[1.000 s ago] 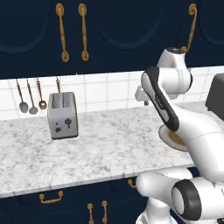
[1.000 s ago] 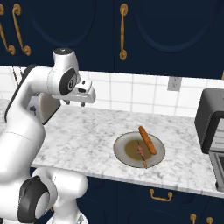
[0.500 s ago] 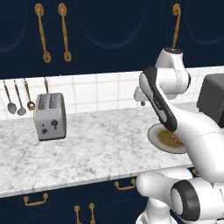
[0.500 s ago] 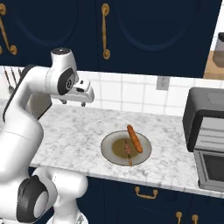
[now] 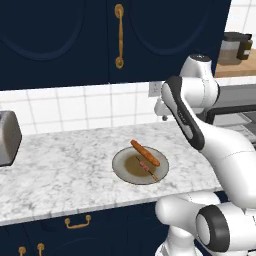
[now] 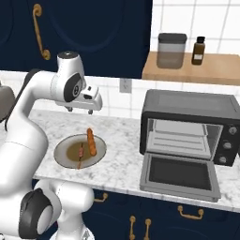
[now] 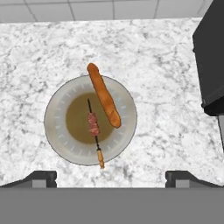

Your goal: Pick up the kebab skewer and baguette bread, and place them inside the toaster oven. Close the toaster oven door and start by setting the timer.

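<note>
A round grey plate (image 6: pixel 61 152) lies on the marble counter, left of the toaster oven (image 6: pixel 187 112). On it lie the orange baguette bread (image 6: pixel 91 141) and the thin kebab skewer (image 6: pixel 80 152), side by side. The toaster oven door (image 6: pixel 180 176) hangs open, folded flat toward the counter edge. My gripper (image 6: pixel 82 110) hovers open high above the plate, holding nothing. In the hand view the plate (image 7: pixel 57 131), baguette (image 7: pixel 103 94) and skewer (image 7: pixel 93 124) sit just ahead of the gripper (image 7: pixel 112 179), with the oven (image 7: pixel 212 57) at the right edge. The left base view shows the baguette (image 5: pixel 145 152) and skewer (image 5: pixel 146 167).
A silver two-slot toaster (image 5: pixel 7 137) stands at the far left of the counter. Above the oven, a wooden shelf (image 6: pixel 197 70) carries a jar (image 6: pixel 171 50) and a brown bottle (image 6: pixel 198 50). Dark blue cabinets with brass handles (image 5: pixel 119 35) hang above.
The base has driven to the right, so the whole scene slid left and the open toaster oven came into view. The jaws widened early on; the arm kept its pose.
</note>
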{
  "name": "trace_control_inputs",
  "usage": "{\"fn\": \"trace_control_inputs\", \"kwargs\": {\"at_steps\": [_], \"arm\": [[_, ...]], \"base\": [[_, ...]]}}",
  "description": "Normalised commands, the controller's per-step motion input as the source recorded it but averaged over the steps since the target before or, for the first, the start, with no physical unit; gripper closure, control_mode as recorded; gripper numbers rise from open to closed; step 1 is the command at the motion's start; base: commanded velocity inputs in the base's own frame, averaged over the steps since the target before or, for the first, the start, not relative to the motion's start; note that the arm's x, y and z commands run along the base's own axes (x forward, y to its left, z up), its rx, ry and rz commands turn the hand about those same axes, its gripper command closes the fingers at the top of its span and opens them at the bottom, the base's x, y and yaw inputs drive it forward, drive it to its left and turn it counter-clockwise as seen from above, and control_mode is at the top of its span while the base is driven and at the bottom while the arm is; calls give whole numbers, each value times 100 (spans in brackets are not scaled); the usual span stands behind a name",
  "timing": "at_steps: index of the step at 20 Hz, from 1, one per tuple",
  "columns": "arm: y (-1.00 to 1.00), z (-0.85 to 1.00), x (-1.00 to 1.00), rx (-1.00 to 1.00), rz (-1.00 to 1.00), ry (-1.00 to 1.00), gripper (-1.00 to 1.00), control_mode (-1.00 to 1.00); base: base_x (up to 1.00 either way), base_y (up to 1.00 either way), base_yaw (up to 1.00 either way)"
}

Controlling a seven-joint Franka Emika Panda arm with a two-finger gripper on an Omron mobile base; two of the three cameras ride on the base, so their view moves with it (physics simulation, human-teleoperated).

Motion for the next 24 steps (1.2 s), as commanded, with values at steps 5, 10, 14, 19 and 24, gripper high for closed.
{"fn": "trace_control_inputs", "kwargs": {"at_steps": [5,10,14,19,24], "arm": [[0,0,0,0,0,0,-100,100],[0,0,0,0,0,0,-100,100],[0,0,0,0,0,0,-100,100],[0,0,0,0,0,0,-100,100],[0,0,0,0,0,0,-100,-100]], "base": [[10,-46,0],[4,-7,0],[0,0,0],[0,0,0],[0,0,0]]}}
